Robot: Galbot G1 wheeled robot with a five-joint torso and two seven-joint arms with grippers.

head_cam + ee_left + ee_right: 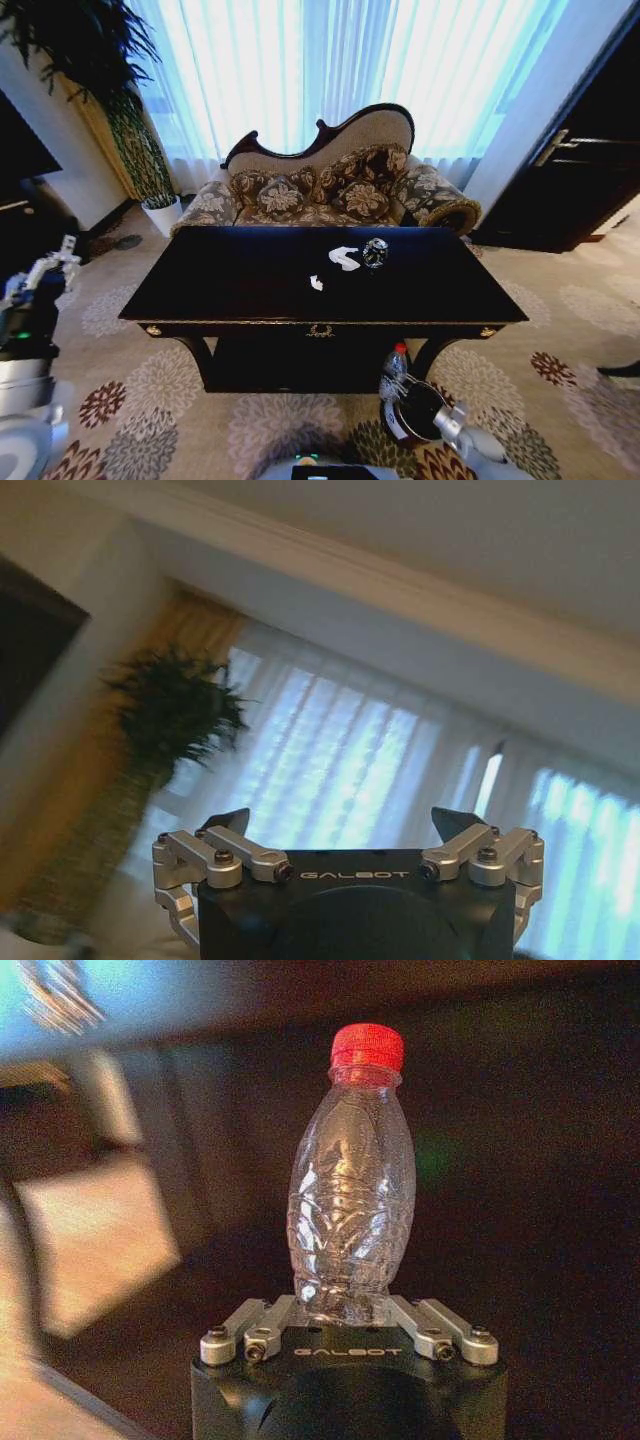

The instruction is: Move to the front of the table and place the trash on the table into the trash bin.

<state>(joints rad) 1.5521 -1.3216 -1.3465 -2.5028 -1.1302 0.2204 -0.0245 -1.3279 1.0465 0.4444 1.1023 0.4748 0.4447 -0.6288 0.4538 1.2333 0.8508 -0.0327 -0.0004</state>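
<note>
Patterned sofa (335, 185) behind, tall potted plant (120, 110) far left by sheer curtains (330, 60), floral carpet (560, 360) w/ dark door (590, 170) right.

Cool daylight flooded through the sheer curtains (330, 70); the table (250, 285) stayed dark and glossy; both wrist backgrounds were blurred.

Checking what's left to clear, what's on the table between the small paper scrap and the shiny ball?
A larger white paper scrap lies between the small scrap and the ball, seen in the head view.
</note>
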